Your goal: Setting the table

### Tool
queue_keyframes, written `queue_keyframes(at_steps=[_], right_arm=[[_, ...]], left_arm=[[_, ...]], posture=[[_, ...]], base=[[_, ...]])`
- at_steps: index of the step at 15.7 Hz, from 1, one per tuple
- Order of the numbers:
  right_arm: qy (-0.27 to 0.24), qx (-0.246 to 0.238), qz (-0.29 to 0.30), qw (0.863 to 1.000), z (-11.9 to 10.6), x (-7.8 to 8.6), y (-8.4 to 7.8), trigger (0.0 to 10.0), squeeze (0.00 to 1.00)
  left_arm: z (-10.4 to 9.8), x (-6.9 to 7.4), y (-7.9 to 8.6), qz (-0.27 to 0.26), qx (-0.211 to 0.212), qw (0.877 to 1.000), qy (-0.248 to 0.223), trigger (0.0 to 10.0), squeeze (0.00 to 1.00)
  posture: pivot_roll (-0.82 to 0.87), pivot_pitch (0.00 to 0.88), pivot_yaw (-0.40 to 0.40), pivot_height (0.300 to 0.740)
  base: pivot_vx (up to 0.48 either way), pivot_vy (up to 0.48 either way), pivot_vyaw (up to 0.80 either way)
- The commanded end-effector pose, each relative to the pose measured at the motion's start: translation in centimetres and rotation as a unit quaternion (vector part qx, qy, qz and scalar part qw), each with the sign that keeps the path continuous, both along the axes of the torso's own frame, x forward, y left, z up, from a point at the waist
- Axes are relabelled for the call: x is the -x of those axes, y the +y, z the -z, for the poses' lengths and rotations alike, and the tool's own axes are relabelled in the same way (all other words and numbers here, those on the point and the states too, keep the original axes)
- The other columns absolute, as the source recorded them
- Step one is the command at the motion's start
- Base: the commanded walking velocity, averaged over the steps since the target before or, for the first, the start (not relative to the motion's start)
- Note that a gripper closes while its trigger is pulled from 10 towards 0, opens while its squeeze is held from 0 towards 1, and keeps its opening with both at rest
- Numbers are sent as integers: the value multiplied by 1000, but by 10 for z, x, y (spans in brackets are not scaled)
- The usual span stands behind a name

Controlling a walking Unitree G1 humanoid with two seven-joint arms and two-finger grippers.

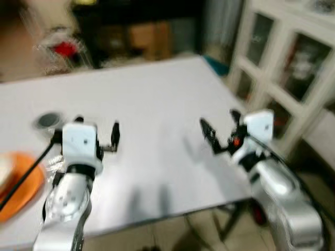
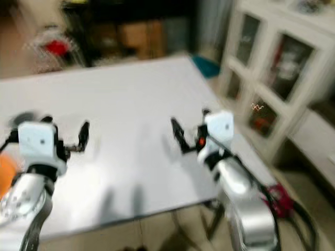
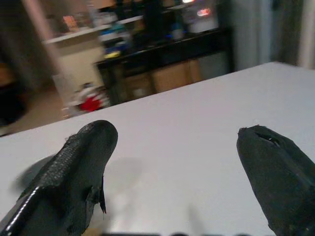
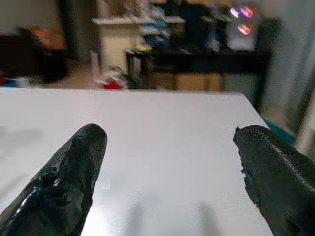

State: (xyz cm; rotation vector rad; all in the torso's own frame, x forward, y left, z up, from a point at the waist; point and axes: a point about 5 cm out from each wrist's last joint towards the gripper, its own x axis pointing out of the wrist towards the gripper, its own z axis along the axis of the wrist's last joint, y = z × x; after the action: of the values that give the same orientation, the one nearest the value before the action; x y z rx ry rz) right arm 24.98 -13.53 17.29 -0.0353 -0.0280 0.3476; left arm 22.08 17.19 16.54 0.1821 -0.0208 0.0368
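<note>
Blurred head views, so likely mid-motion. Nearest: both arms raised over the table's (image 1: 157, 172) near edge. Left gripper (image 1: 97, 137) spread wide, holding nothing, hovering over bare tabletop; right gripper (image 1: 222, 130) likewise spread and empty, toward the table's right side. Just left of the left arm, at the near-left corner: an orange plate (image 1: 23, 185), partly cut off, with something pale on it. A little beyond that: a small grey round thing (image 1: 48, 121), too blurred to name. Far side: dark shelving; to the right, a white cabinet (image 1: 282, 63).

Probably best to settle the body first, then swing the left gripper toward the plate, low and level, taking the rim without tipping the load.
</note>
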Motion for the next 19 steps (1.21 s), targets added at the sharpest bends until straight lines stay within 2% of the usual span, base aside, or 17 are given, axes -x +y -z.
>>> queue_keyframes(at_steps=[1, 3, 5, 11, 13, 19], right_arm=[[4, -5, -5, 1000, 0, -3, -1, 10000, 1000], [13, -14, -5, 1000, 3, -11, -2, 10000, 1000], [20, -28, 0, 999, 6, -15, 0, 10000, 1000], [17, -69, 28, 997, 4, -22, -3, 10000, 1000], [12, -84, 32, 996, 0, -21, 0, 10000, 1000], [6, -91, 38, 995, -2, -23, 0, 10000, 1000]], left_arm=[[-3, 1, 6, -20, 14, 1000, -1, 10000, 0], [-9, 8, 17, -38, -6, 999, -5, 10000, 0], [-12, 13, 21, -44, -23, 999, -4, 10000, 0], [-24, 2, 25, -29, -37, 999, -17, 10000, 0], [-28, -2, 33, -33, -43, 998, -22, 10000, 0], [-23, 5, 37, -43, -44, 998, -7, 10000, 0]], posture=[[-123, 0, 68, 740], [-70, 0, 32, 740], [-45, 0, 20, 740], [-47, 0, 59, 740], [-40, 0, 55, 740], [-37, 0, 42, 740]], base=[[0, 0, 800], [0, 0, 800], [0, 253, 800], [0, 271, 800], [0, 270, 800], [0, 269, 800]])
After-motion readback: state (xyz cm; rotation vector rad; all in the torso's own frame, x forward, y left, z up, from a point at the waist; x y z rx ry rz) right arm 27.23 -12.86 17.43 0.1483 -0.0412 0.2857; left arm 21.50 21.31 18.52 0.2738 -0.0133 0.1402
